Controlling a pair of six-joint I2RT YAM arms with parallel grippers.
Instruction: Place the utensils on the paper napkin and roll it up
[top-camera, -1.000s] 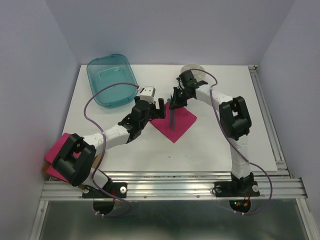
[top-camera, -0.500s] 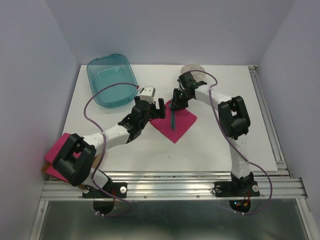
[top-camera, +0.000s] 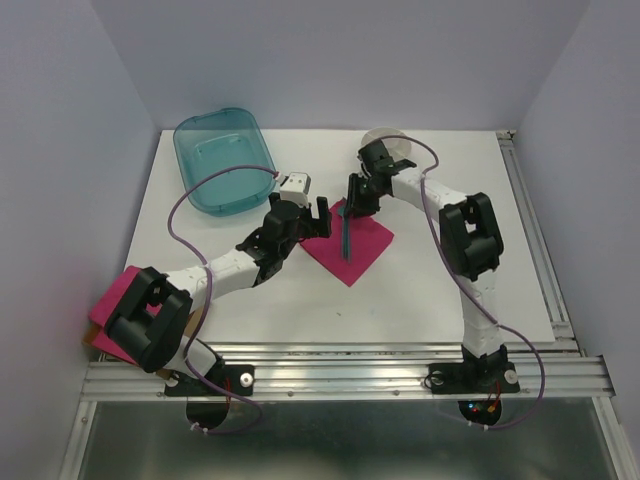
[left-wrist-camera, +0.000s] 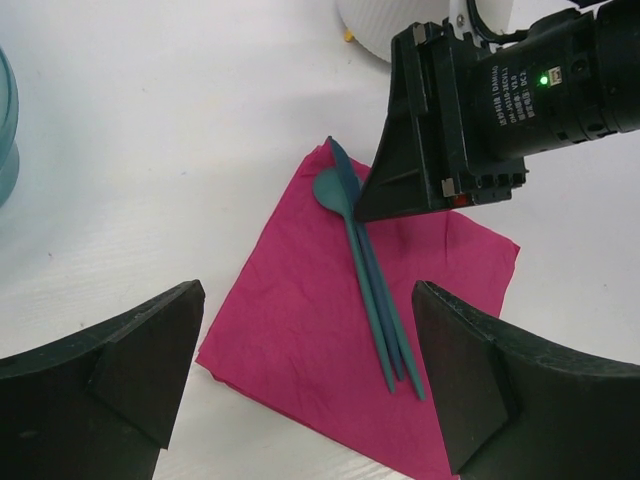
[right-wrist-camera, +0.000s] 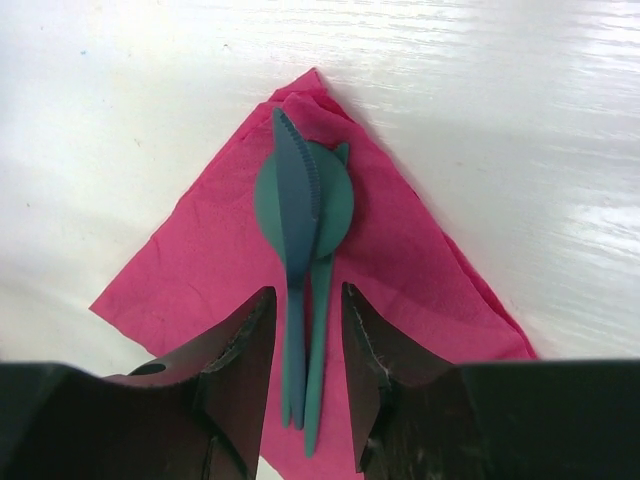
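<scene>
The magenta paper napkin lies flat like a diamond at mid-table. The dark-teal utensils, a knife, a spoon and a third handle, rest side by side along its diagonal. My right gripper is open just over their handles, one finger on each side with a small gap to the plastic. It hovers above the napkin's far corner. My left gripper is wide open and holds nothing, well above the napkin's left half, with the utensils lying toward its right finger.
A teal plastic bin sits at the back left. A pile of pink napkins lies at the table's left edge beside my left arm. A white round container stands behind the right gripper.
My right gripper has opened and is closing on the utensils, which now lie flat on the napkin. My left arm has not moved.
</scene>
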